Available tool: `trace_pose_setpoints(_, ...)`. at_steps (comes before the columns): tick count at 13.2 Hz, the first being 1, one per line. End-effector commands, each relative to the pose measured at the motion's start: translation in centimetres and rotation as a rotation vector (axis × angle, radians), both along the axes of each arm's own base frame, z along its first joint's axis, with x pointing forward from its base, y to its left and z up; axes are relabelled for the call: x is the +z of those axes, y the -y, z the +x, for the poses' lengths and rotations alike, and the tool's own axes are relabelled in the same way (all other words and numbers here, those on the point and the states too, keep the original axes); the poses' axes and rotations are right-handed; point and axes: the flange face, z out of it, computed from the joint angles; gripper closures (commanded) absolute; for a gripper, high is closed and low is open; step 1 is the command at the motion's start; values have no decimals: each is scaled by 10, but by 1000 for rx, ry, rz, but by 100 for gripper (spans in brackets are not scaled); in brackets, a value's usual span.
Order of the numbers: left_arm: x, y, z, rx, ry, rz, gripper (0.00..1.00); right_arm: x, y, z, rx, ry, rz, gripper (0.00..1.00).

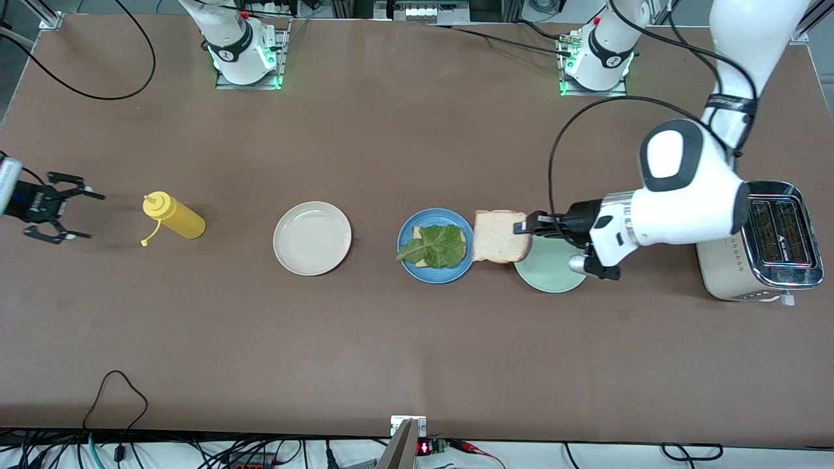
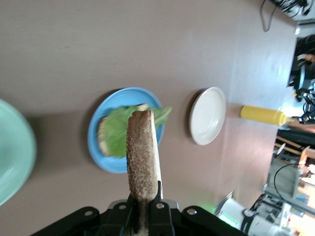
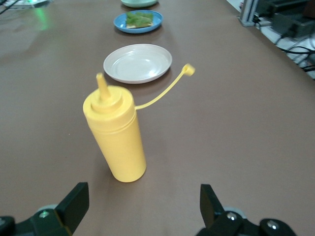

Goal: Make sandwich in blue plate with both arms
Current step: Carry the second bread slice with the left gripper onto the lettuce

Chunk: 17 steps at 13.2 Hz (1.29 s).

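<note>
the left gripper is pinched on a bread slice, holding it by one crust edge so the slice sticks out from the fingers toward the blue plate. the slice hangs in the air over the gap between the blue plate and the pale green plate, its free edge just reaching the blue plate's rim.

on the blue plate lies the lower slice with a ruffled lettuce leaf covering most of it — the sandwich lacks only its top.

the relation that matters: the blue plate lies straight ahead of the left gripper, along the line the held slice points. in the left wrist view the bread slice is seen edge-on, its long axis aimed right at the lettuce leaf. so the move, as i judge it, is a short carry forward, then a lowering flat onto the leaf.

the right gripper is moving with fingers spread — well away from the blue plate, just past the yellow squeeze bottle at the right arm's end of the table.
</note>
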Motion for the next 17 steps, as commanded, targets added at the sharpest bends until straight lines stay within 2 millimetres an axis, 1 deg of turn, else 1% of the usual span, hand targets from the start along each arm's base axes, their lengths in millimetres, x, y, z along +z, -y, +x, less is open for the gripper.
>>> trace_pose_setpoints(1,-26,25,-1,55,14,-19,99,84,-21,3,-55,-47,-95,0)
trace_pose_setpoints(2,-37,38,-7,62,26,-9,99,114,-40,8,-84,-91,-149,0)
trace_pose_setpoints(3,-46,56,-17,71,32,-8,99,135,-61,13,-114,-137,-194,0)
trace_pose_setpoints(4,-51,65,-23,86,30,-16,99,162,-83,19,-155,-163,-240,0)
trace_pose_setpoints(6,-61,79,-29,83,27,-15,99,204,-145,33,-230,-242,-356,0)
trace_pose_setpoints(7,-69,85,-32,83,16,-19,99,220,-181,37,-290,-292,-405,0)
trace_pose_setpoints(8,-75,92,-34,85,21,-21,99,230,-211,39,-351,-337,-439,0)
trace_pose_setpoints(9,-79,94,-34,83,21,-22,99,238,-244,42,-415,-382,-485,0)
trace_pose_setpoints(10,-84,95,-34,81,14,-25,99,246,-269,41,-494,-415,-527,0)
trace_pose_setpoints(11,-85,96,-34,81,13,-25,99,252,-293,41,-611,-459,-567,0)
trace_pose_setpoints(12,-87,97,-34,79,9,-27,99,255,-315,39,-699,-494,-591,0)
trace_pose_setpoints(13,-91,97,-33,81,4,-29,99,256,-331,39,-774,-522,-614,0)
trace_pose_setpoints(15,-98,100,-35,81,0,-28,99,253,-355,38,-924,-574,-642,0)
trace_pose_setpoints(17,-107,104,-35,81,11,-28,98,248,-365,37,-1032,-624,-656,0)
